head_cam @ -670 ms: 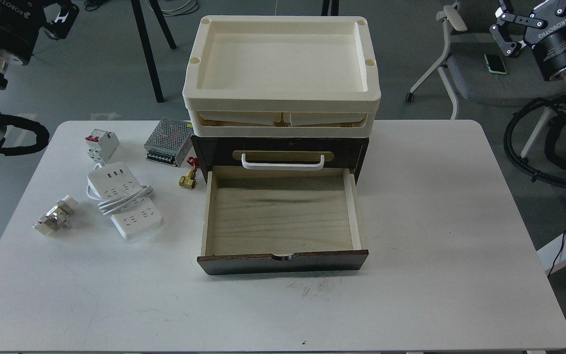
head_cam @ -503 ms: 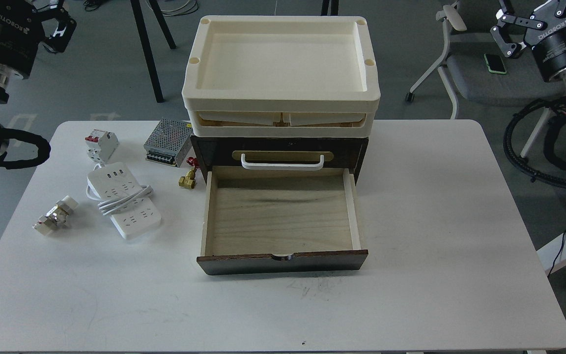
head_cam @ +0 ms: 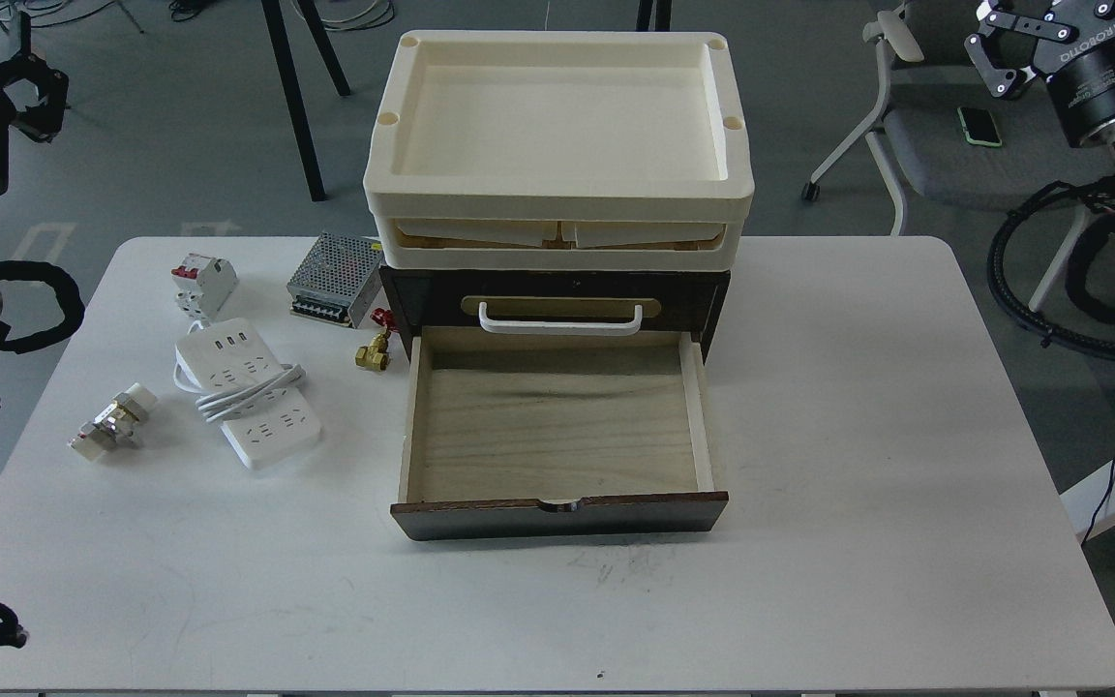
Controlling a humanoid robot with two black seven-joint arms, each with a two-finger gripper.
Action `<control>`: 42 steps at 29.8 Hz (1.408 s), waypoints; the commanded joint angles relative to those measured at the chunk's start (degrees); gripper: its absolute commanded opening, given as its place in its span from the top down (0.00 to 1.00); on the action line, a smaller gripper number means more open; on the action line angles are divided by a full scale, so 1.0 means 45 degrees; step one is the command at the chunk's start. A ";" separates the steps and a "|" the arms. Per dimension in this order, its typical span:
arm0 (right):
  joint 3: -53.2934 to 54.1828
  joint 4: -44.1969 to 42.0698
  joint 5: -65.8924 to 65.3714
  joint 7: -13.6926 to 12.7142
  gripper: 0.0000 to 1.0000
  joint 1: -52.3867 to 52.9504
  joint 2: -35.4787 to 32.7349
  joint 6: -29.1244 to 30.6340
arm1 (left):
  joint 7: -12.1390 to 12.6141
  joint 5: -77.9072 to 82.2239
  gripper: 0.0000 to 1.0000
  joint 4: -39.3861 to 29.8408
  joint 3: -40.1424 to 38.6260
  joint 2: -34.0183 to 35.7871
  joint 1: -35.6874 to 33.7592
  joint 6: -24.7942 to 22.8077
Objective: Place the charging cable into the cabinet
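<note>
The charging cable [head_cam: 246, 392] is a white power strip with its cord bundled across its middle. It lies on the white table [head_cam: 858, 436], left of the cabinet. The cabinet [head_cam: 554, 290] is dark brown with a white handle [head_cam: 559, 319]. Its lower drawer [head_cam: 557, 421] is pulled out and its light wood inside is bare. A cream tray [head_cam: 557, 116] sits on top. My left gripper [head_cam: 30, 73] is raised at the far upper left, well away from the cable, and looks open. My right gripper [head_cam: 1051, 24] is raised at the upper right, open and empty.
A white-and-red circuit breaker [head_cam: 201, 284], a perforated metal power supply [head_cam: 335, 279], a brass valve [head_cam: 372, 353] and a small metal-and-white fitting [head_cam: 112, 423] lie around the cable. An office chair [head_cam: 954, 145] with a phone on it stands behind the table on the right.
</note>
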 commanded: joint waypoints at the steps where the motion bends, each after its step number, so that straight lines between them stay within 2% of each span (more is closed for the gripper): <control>1: -0.0001 -0.0005 0.0007 -0.0001 0.00 -0.0082 -0.0143 -0.0033 | 0.0007 0.0649 0.01 -0.4453 -0.0067 0.2118 0.0987 -0.0002; 3: -0.0001 -0.0025 0.0045 -0.0001 0.00 -0.0122 -0.0240 -0.0033 | 0.0007 0.2323 0.01 -0.6663 -0.0203 0.3407 0.1496 -0.0002; 5: -0.0001 0.0014 0.0065 -0.0001 0.00 -0.0122 -0.0279 -0.0033 | 0.0007 0.4683 0.01 -0.8190 -0.0282 0.4657 0.2003 -0.0002; 11: 0.0174 0.0054 0.0104 -0.0001 0.00 -0.0141 -0.0591 -0.0091 | 0.0007 1.4151 0.01 -1.0851 -0.0108 0.7434 0.3799 0.0087; 14: 0.0739 0.0092 0.0628 -0.0001 0.00 -0.0316 -0.0709 -0.0967 | 0.0007 1.9327 0.01 -1.1069 0.0438 0.7711 0.5263 0.2967; 18: 0.0976 0.0112 0.1978 -0.0001 0.00 -0.1174 -0.1196 -0.1108 | 0.0007 2.4744 0.02 -1.0057 0.2154 0.7458 0.5854 0.6934; 20: 0.0859 0.0132 0.1960 -0.0001 0.00 -0.1759 -0.1527 -0.0835 | 0.0007 2.5689 0.02 -0.9237 0.2898 0.6757 0.5698 0.7742; 24: 0.0682 0.0151 0.1979 -0.0001 0.00 -0.2718 -0.2017 0.0063 | 0.0007 2.6703 0.02 -0.6935 0.3486 0.5429 0.4685 0.7744; 29: 0.0819 0.0171 0.1979 -0.0001 0.00 -0.2837 -0.2310 0.0182 | 0.0007 2.8900 0.02 -0.3945 0.4734 0.3301 0.3123 0.7881; 32: 0.0819 0.0346 0.1979 -0.0001 0.00 -0.2739 -0.2330 0.0143 | 0.0007 2.8900 0.02 -0.3277 0.5632 0.2829 0.2438 0.7881; 37: 0.0819 0.0425 0.1979 -0.0001 0.00 -0.2700 -0.2213 0.0065 | 0.0007 2.8900 0.02 -0.3043 0.6865 0.2419 0.1499 0.7842; 39: 0.0819 0.0444 0.1979 -0.0001 0.00 -0.2700 -0.2174 0.0065 | 0.0007 2.8896 0.03 -0.2439 0.7080 0.1971 0.1382 0.7783; 42: 0.0839 0.0658 0.1979 -0.0001 0.00 -0.2700 -0.2174 0.0065 | 0.0007 2.8896 0.11 -0.0937 0.7373 0.1014 0.1323 0.7802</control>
